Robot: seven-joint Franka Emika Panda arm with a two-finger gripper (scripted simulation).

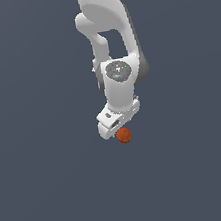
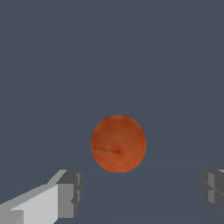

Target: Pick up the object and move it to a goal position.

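In the wrist view we see first the two grey fingertips [image 2: 70, 194] of the gripper [image 2: 142, 194], one at each side, with a wide gap between them, so the jaws are open and hold nothing. A little further, in line with this gap but not yet between the pads, lies the orange-red ball [image 2: 118, 143] with a dark streak on its mottled skin. In the exterior view the ball [image 1: 124, 135] sits just under the white gripper [image 1: 119, 126], on a plain dark grey surface [image 1: 45, 194].
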